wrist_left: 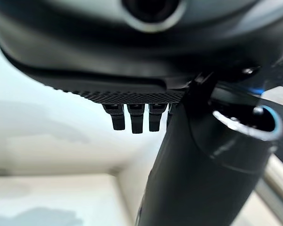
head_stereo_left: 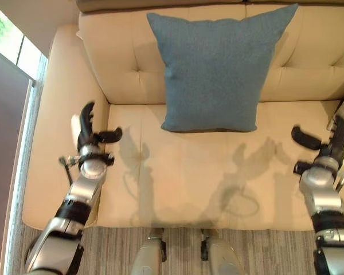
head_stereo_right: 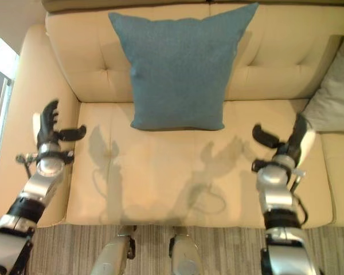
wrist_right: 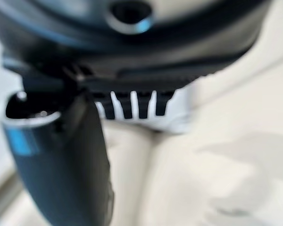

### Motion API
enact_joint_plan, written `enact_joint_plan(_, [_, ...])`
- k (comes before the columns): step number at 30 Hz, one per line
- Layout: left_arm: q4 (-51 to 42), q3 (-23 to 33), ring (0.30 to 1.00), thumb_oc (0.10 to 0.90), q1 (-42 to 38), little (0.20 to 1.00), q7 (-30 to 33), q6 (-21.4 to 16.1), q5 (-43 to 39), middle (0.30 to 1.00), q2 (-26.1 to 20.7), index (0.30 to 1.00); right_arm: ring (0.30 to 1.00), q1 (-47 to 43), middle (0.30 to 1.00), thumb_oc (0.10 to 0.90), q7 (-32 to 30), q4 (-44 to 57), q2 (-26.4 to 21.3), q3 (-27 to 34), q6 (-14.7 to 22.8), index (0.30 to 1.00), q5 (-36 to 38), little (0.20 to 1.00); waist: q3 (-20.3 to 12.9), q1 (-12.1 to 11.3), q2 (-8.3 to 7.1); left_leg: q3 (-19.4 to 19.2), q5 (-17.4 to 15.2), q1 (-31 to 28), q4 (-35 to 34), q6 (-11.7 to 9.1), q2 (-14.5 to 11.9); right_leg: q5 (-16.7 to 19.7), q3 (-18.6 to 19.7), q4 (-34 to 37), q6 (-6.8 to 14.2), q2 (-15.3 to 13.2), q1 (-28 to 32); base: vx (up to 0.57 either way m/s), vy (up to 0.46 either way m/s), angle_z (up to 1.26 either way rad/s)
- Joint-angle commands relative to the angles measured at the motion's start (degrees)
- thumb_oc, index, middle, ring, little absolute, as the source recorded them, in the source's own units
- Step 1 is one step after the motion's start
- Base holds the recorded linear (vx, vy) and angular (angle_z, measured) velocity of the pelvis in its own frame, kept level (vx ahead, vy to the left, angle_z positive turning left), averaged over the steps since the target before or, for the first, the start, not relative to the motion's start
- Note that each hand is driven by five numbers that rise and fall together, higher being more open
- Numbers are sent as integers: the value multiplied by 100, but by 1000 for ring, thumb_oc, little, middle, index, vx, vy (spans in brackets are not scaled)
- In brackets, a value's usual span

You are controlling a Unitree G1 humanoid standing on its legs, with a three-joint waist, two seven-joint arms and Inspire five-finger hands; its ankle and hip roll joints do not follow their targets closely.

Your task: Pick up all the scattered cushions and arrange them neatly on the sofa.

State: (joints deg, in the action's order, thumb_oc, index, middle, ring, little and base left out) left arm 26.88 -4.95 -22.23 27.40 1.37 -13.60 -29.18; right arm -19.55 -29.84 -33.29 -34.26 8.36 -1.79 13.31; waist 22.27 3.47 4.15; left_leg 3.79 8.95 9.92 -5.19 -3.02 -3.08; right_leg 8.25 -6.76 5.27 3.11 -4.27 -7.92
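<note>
- Sofa [head_stereo_left: 178, 189]: cream, tufted back; seat front edge ran nearest the robot, and the seat was bare between the arms.
- Blue cushion [head_stereo_left: 215, 69]: stood upright against the back, its bottom edge on the seat's rear edge, roughly centred. Judged placed and tidy.
- Grey cushion [head_stereo_right: 332, 100]: leaned at the sofa's right end, against the back, partly cut off by the view's edge. Could not tell whether it sat square.
- Progress, as a judgement: two cushions on the sofa and neither hand carrying one, so the task looked late or finished. Whether others lay on the floor could not be told.
- Left hand [head_stereo_left: 87, 130]: raised over the seat's left edge, beside the armrest; fingers straight, thumb spread toward the seat, holding nothing.
- Right hand [head_stereo_right: 289, 143]: raised over the seat's right part, just beside the grey cushion's lower corner; fingers straight, thumb spread inward, empty. Contact with the cushion could not be told.
</note>
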Motion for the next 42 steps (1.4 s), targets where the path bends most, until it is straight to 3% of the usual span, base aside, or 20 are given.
enact_joint_plan(1, [187,416,900,800,1371,900,-469,-472,-27,900,253,900,900,1293,900,800,628,318,-176,347,556,900,-106,900,-1645,-190,-60,99,-635,-499,19,1,-4,-1326,86,-646,288,-65,607,28,-106,2])
enact_joint_plan(2, [397,548,900,800,2160,900,-682,-389,-4,900,535,900,900,1669,900,800,873,263,-92,397,572,900,-256,900,-1602,-249,-12,132,-612,-665,90,19,-27,-1487,72,-947,239,-53,710,-13,-134,4])
enact_joint_plan(3, [603,567,900,800,2442,900,-785,-349,-3,900,736,900,900,1753,900,800,918,124,-100,357,544,900,-423,900,-1541,-307,22,163,-559,-711,103,-2,-38,-1571,51,-1062,209,-38,770,-101,-93,0])
enact_joint_plan(5, [1057,519,900,800,2693,900,-913,-285,53,900,1064,900,900,1852,900,800,930,-192,-34,373,486,900,-559,900,-1421,-354,88,250,-351,-616,77,-91,-42,-1679,-69,-1078,150,-30,812,-267,-45,9])
enact_joint_plan(7, [1611,358,900,800,2656,900,-874,-241,88,900,1283,900,900,1699,900,800,787,-706,149,410,503,900,-339,900,-1304,-417,167,457,202,-227,86,-351,-67,-1731,-262,-1069,71,-32,731,-448,8,42])
enact_joint_plan(8, [1952,252,900,800,2579,900,-867,-234,219,900,1372,900,900,1682,900,800,658,-970,335,424,511,900,-267,900,-1214,-425,113,465,209,-63,98,-392,-15,-1717,-360,-1100,16,-94,617,-506,27,66])
enact_joint_plan(11, [3066,103,900,800,2407,900,-743,-172,405,900,1676,900,900,1692,900,800,527,-1674,849,357,544,900,5,900,-1243,-322,-89,129,-441,-194,460,-160,-166,-1425,-675,-1019,68,-370,332,-439,25,86])
enact_joint_plan(13, [3368,32,900,800,2412,900,-722,-165,575,900,1715,900,900,1704,900,800,564,-1895,991,260,559,900,47,900,-1259,-284,-138,110,-612,-280,734,-146,-211,-1303,-706,-975,88,-432,283,-206,66,56])
enact_joint_plan(18, [4768,46,900,800,2735,900,-585,103,1082,900,2084,900,900,1794,900,800,615,-2659,1508,23,527,900,27,900,-1392,-141,-291,176,-1276,-1182,1622,-208,-317,-891,-658,-1073,192,-603,-26,-178,230,35])
enact_joint_plan(21, [4820,-101,900,800,2779,900,-788,68,1117,900,2207,900,900,1790,900,800,748,-2713,1857,111,575,900,538,900,-1308,-97,-309,42,-1903,-1402,1102,4,-206,-701,-491,-1388,393,-803,-387,-199,368,3])
enact_joint_plan(24, [4727,-334,900,800,2672,900,-681,130,1564,900,2061,900,900,1665,900,800,785,-2977,2086,60,515,900,861,900,-1137,-126,-405,47,-1921,-1385,812,172,98,-240,-410,-1220,647,-992,-527,-276,343,-15])
enact_joint_plan(27, [4571,-670,900,800,2581,900,-623,134,2058,900,1846,900,900,1708,900,800,776,-3098,2230,-112,488,900,969,900,-1008,-129,-366,-88,-1719,-1368,500,250,194,-20,-507,-1021,753,-1068,-597,-274,237,-6])
enact_joint_plan(30, [4513,-878,900,800,2435,900,-627,214,2479,900,1546,900,900,1649,900,800,755,-3233,2123,-258,501,900,875,900,-920,-166,-244,-243,-1589,-1067,611,386,272,-495,-527,-1775,582,-988,-349,-398,295,-34])
enact_joint_plan(31, [4563,-864,900,800,2471,900,-587,303,2634,900,1367,900,900,1669,900,800,752,-3389,2004,-284,487,900,757,900,-1014,-253,-171,-376,-1572,-893,791,499,292,-905,-502,-2483,474,-912,-77,-293,230,-59])
enact_joint_plan(32, [4587,-796,900,800,2491,900,-554,328,2632,900,1316,900,900,1680,900,800,754,-3436,1972,-296,474,900,704,900,-1077,-306,-164,-433,-1587,-856,839,522,301,-1065,-497,-2624,435,-879,37,-226,165,-69])
enact_joint_plan(35, [4675,-613,900,800,2446,900,-495,402,2610,900,1226,900,900,1608,900,800,733,-3545,1904,-362,423,900,538,900,-1350,-567,-329,-718,-1627,-572,1118,545,420,-1459,-605,-1982,431,-649,914,-132,-26,-45])
enact_joint_plan(36, [4624,-628,900,800,2386,900,-447,401,2666,900,1246,900,900,1628,900,800,771,-3521,1896,-458,425,900,439,900,-1460,-572,-406,-765,-1584,-509,1119,539,445,-1501,-412,-1586,407,-497,882,-131,-119,-49])
enact_joint_plan(42, [4460,-777,900,800,2221,900,-461,285,2575,900,1482,900,900,1683,900,800,854,-3621,1805,-676,355,900,124,900,-1575,-445,-417,-839,-1407,-653,829,456,347,-1408,-307,-982,352,-288,1032,-44,-81,-36])
